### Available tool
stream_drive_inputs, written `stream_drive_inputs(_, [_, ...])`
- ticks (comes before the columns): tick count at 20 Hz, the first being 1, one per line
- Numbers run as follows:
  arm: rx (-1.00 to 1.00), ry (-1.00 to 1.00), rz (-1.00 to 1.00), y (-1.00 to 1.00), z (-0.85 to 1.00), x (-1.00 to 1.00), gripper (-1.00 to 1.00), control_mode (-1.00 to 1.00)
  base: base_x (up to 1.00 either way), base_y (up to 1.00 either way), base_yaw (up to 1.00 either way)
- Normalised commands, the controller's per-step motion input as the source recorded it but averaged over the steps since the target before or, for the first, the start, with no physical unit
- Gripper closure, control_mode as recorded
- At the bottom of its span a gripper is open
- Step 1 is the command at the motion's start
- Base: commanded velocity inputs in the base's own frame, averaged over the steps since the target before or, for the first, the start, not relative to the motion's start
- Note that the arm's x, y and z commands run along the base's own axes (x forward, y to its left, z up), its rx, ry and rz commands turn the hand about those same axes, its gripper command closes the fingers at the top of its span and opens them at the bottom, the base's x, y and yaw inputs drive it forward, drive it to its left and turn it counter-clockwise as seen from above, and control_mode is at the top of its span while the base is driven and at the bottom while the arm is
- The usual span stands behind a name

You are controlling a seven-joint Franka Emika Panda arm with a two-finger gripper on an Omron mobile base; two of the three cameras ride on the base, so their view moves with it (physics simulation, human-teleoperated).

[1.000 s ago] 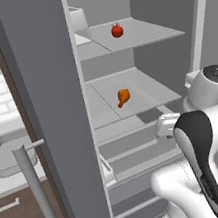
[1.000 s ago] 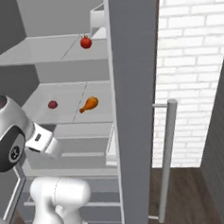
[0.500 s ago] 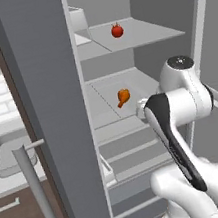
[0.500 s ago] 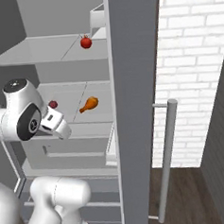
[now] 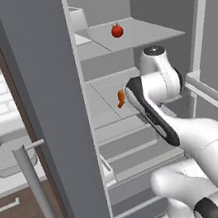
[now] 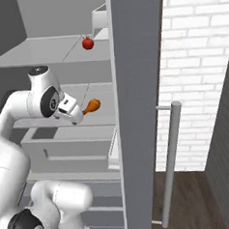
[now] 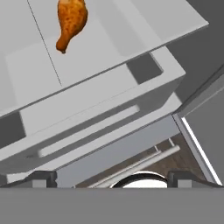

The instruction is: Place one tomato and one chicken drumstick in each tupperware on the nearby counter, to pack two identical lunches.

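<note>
The end effector (image 6: 77, 120), wide open and seemingly empty, has swung closer to the chicken drumstick (image 6: 91, 107).

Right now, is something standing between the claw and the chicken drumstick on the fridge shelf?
Nothing visible does. The open claw hangs just in front of the shelf, and the chicken drumstick lies on it a little further in. In the hand view only bare shelf, its front edge and the drawer below separate the drumstick from the fingertips.

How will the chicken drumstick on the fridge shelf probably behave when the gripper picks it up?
The chicken drumstick looks stiff, so it should keep its shape. One end is thick and the other thin, so it may swing if gripped at the thin end. Lying flat on the shelf, it seems unlikely to roll.
</note>
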Motion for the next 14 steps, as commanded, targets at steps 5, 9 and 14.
stream_drive_inputs(5, [-0.04,-0.01,0.0,0.0,-0.38,1.0,-1.0,-1.0,0.0,0.0,0.0])
stream_drive_inputs(9, [0.0,0.0,0.0,0.0,-0.35,1.0,-1.0,-1.0,0.0,0.0,0.0])
stream_drive_inputs(14, [0.0,0.0,0.0,0.0,-0.54,0.75,-1.0,-1.0,0.0,0.0,0.0])
